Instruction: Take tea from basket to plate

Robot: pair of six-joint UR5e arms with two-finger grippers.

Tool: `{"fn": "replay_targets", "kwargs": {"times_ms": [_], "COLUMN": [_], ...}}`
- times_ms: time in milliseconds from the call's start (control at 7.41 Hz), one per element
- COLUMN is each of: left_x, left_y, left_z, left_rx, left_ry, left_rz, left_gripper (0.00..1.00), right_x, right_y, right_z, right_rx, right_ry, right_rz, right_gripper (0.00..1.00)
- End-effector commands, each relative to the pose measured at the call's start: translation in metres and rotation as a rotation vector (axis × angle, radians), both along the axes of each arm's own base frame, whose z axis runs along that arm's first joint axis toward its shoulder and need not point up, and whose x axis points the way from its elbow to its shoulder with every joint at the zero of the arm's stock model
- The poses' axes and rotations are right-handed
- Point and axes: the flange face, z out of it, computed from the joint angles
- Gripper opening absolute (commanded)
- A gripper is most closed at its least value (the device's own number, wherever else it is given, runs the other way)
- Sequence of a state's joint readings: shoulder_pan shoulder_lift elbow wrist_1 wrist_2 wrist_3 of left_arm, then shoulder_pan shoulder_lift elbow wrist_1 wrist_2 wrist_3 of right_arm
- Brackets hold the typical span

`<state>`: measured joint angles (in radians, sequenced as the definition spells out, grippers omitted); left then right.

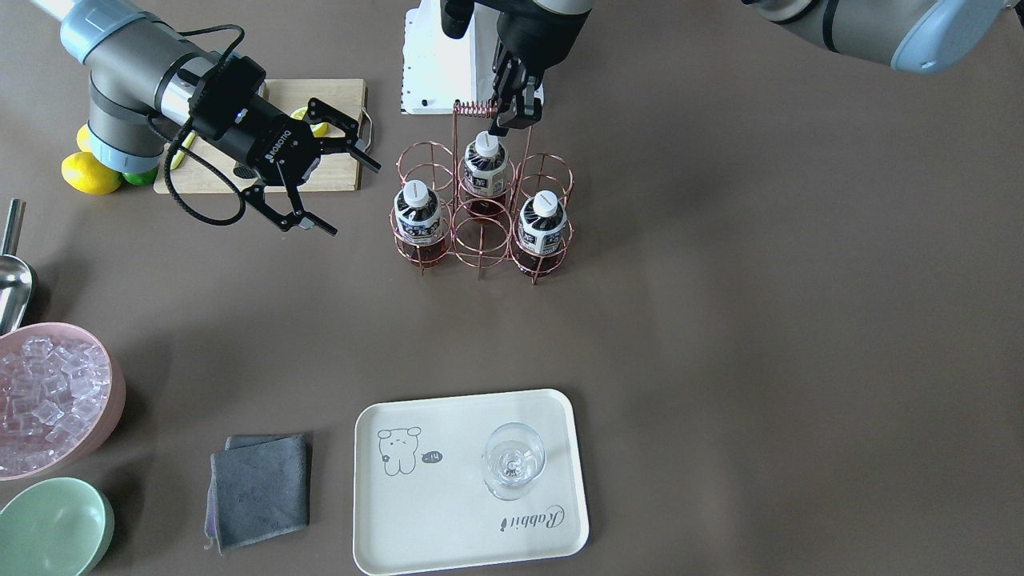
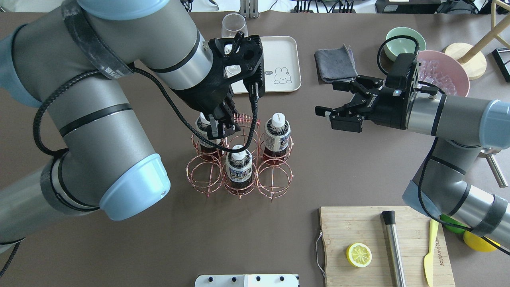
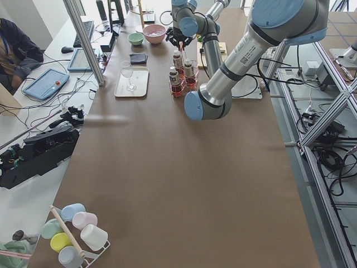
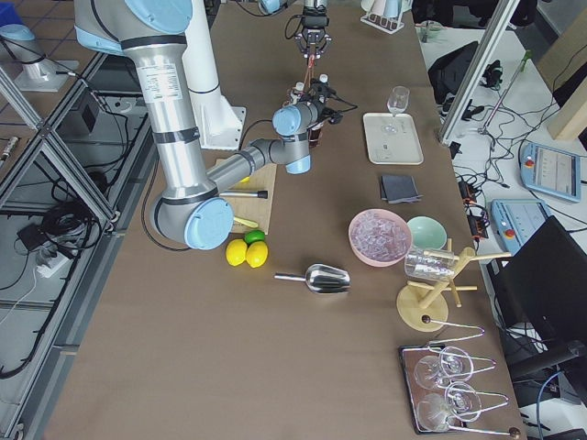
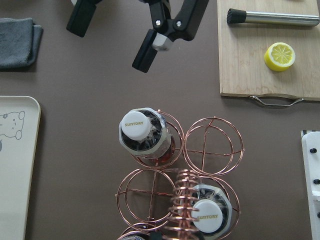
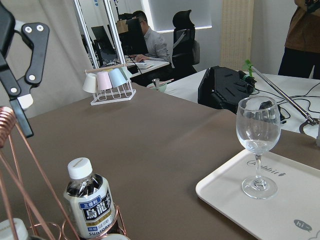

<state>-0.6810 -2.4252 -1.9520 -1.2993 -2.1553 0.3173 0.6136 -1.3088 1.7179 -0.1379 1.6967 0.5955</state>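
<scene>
Three tea bottles [image 1: 418, 216] [image 1: 486, 168] [image 1: 542, 224] with white caps stand in the copper wire basket [image 1: 474, 107] at the table's middle. My left gripper [image 1: 514, 112] hangs at the coil handle, just above the bottle nearest the robot [image 2: 238, 165]. Its fingers look slightly apart and hold the handle. My right gripper [image 2: 328, 99] is wide open and empty, level with the basket and to the right of it in the overhead view. The cream plate [image 1: 448, 512] with the bear drawing lies past the basket on the operators' side and carries a clear glass [image 1: 514, 460].
A wooden cutting board [image 2: 382, 247] holds a lemon half, a muddler and a yellow knife. A grey cloth [image 1: 260, 488], a pink bowl of ice [image 1: 48, 400], a green bowl [image 1: 52, 528] and a metal scoop [image 1: 12, 272] lie near the right arm.
</scene>
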Motion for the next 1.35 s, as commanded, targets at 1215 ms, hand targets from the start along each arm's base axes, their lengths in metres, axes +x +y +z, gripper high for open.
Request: {"fn": "replay_targets", "kwargs": {"times_ms": [1215], "left_x": [0.000], "left_y": [-0.003], "left_z": [0.004], "left_rx": [-0.008], "left_ry": [-0.006], "left_rz": [-0.003], "left_gripper": [0.00], "right_x": [-0.066], "right_y": [0.025], "right_z": [-0.030], "right_rx": [-0.025], "right_ry": [0.006], "right_rz": [0.040], "right_gripper": [0.89]}}
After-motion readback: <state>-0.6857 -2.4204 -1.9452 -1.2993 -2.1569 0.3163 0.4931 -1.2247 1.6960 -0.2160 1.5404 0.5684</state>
